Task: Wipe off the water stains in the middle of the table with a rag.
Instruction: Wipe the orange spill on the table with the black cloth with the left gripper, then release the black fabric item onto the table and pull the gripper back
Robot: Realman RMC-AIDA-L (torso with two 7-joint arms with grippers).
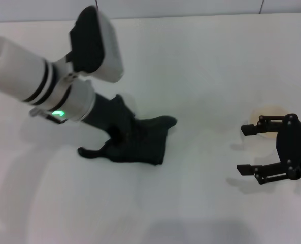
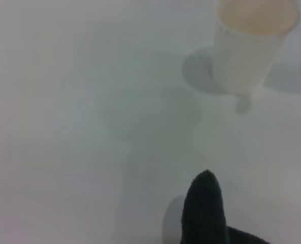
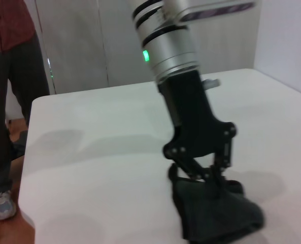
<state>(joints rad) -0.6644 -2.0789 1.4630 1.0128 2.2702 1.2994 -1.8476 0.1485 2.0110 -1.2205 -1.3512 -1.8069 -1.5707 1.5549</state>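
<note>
The right gripper (image 1: 252, 150) hovers low at the table's (image 1: 201, 76) right side, jaws spread and holding nothing, partly hiding a paper cup (image 1: 269, 113) behind it. Mid-table, the dark rag (image 1: 140, 140) lies flat, its long axis left-right, its thin corner trailing left. The left gripper (image 3: 211, 175) pinches its bunched top. No stain is discernible.

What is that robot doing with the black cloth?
The robot's left tool is pressing the dark rag down on the white table, with its fingers closed on the cloth, as if wiping. No water stain shows right now; it may be under the rag. The right tool hangs open off to the side, next to a white paper cup, holding nothing. A person stands beside the table.
</note>
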